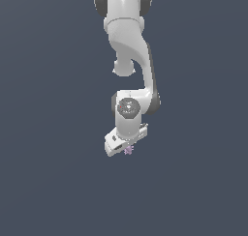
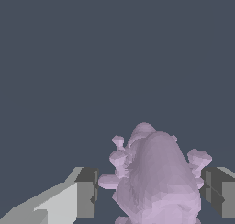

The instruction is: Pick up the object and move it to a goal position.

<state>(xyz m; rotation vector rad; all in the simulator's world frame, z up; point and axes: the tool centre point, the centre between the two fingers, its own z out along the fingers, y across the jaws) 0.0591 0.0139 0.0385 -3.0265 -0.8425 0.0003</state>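
The object (image 2: 156, 182) is a pale lilac, lumpy thing with short spikes, and it fills the gap between my two fingers in the wrist view. The dark pads (image 2: 87, 193) touch its spikes on both sides, so my gripper (image 2: 150, 195) is shut on it. In the exterior view the object (image 1: 129, 150) is a tiny purple speck peeking out under the white gripper (image 1: 126, 149), which hangs at the end of the arm near the picture's middle. The hand hides most of the object there.
The white arm (image 1: 131, 41) reaches down from the top of the exterior view. Around it lies only a plain dark grey-blue ground (image 1: 48, 182), with no other objects, edges or markers in either view.
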